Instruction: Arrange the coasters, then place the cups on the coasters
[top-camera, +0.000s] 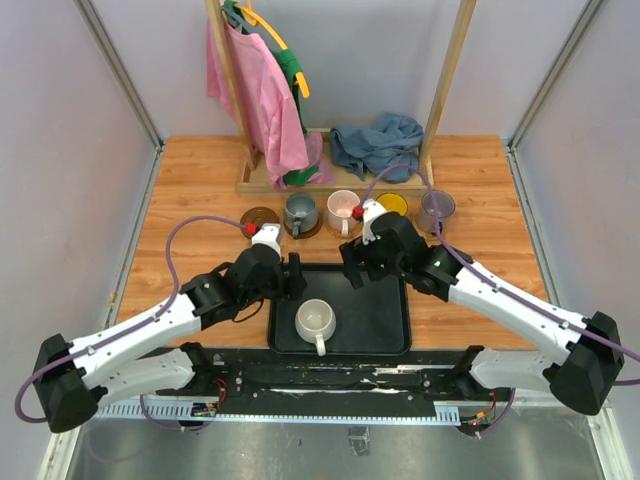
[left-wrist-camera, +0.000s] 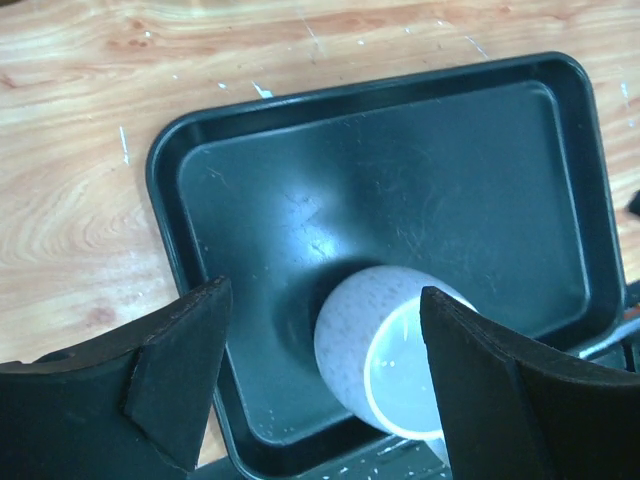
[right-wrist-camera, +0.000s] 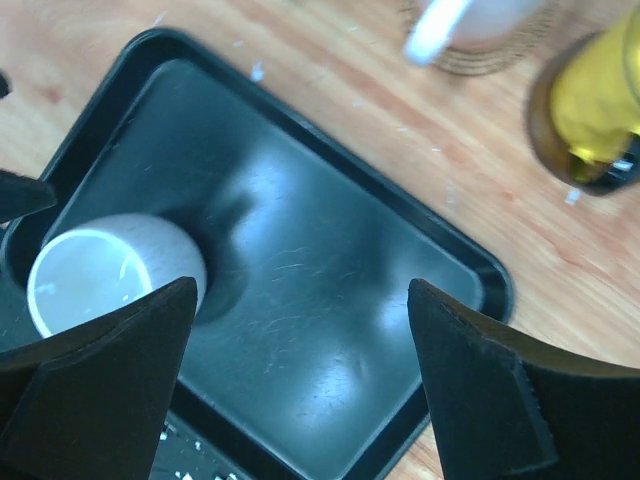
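Note:
A white cup (top-camera: 316, 321) stands in the black tray (top-camera: 375, 315), handle toward the near edge. Behind the tray runs a row: a bare dark brown coaster (top-camera: 260, 217), then a grey cup (top-camera: 300, 211), a pink cup (top-camera: 343, 208), a yellow cup (top-camera: 392, 204) and a lavender cup (top-camera: 437, 209), each on a coaster. My left gripper (top-camera: 294, 276) hangs open over the tray's far left part; the white cup (left-wrist-camera: 385, 350) shows below, between its fingers. My right gripper (top-camera: 352, 270) hangs open over the tray's far middle, with the white cup (right-wrist-camera: 110, 270) off to its left.
A wooden rack (top-camera: 330, 180) with a pink cloth (top-camera: 255, 95) and a blue cloth (top-camera: 378, 145) stands at the back of the table. Grey walls close in both sides. In the right wrist view the yellow cup (right-wrist-camera: 595, 105) stands on a dark coaster beyond the tray's corner.

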